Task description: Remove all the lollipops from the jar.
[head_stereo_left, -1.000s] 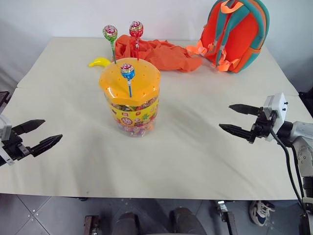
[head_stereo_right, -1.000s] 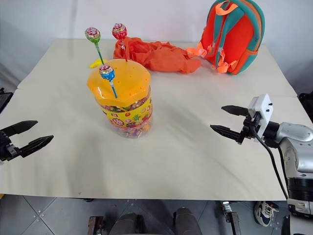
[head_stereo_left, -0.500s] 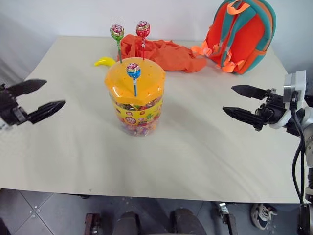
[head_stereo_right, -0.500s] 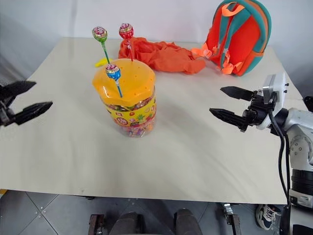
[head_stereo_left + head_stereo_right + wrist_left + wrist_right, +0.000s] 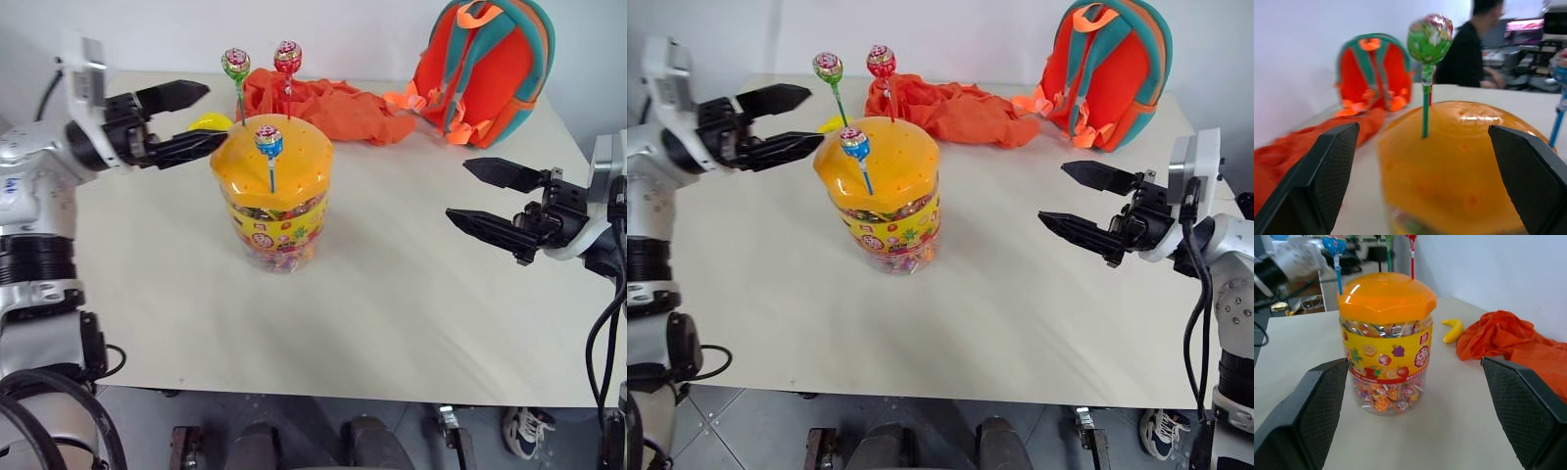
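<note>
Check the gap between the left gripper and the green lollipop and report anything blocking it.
Nothing visible blocks it. The left gripper is open beside the jar's orange lid, and the green lollipop stands upright in the lid between its fingers' line of approach in the left wrist view, with open air in front.

I see the jar as clear plastic with a glossy orange lid and a shiny printed label. The lollipops wear crinkly, shiny wrappers. The table looks matt and smooth. At upper centre, soft orange cloth lies rumpled; my fingers' pads look finely textured black.
</note>
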Action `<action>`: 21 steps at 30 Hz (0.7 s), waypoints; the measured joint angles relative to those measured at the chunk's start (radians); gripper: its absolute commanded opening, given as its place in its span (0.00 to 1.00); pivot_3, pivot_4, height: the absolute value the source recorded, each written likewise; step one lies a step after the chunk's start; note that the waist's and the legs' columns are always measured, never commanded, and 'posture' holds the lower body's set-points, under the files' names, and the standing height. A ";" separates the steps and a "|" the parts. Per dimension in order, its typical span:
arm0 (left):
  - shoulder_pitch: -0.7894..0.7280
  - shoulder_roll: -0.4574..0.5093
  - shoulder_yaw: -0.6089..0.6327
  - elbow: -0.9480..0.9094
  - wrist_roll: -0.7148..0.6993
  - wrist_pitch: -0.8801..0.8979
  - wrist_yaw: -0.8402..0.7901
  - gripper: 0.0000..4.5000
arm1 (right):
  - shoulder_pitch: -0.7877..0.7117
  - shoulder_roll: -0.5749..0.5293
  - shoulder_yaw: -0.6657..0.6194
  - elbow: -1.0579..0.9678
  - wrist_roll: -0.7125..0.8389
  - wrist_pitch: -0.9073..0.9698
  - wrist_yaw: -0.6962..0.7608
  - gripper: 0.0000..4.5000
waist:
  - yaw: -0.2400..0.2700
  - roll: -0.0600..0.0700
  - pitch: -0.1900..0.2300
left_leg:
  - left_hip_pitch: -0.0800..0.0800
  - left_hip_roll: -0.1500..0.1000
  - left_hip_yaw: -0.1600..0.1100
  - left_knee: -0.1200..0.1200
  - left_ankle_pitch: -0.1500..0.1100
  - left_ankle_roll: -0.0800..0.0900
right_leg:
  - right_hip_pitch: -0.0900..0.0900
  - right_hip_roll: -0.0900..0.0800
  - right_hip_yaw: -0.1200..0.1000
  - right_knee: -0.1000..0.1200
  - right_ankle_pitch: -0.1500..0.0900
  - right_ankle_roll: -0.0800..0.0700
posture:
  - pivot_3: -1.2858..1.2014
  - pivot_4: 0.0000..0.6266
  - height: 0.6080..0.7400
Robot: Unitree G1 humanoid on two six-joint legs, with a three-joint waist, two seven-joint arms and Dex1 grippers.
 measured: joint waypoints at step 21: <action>-0.187 -0.076 0.017 0.279 0.070 -0.055 -0.130 0.01 | 0.133 0.000 -0.101 -0.093 0.049 -0.008 -0.099 1.00 | 0.001 0.000 0.000 | -0.002 0.002 -0.002 0.002 0.000 0.000 | -0.002 0.001 0.002 0.002 0.000 0.000 | 0.52 0.24 1.00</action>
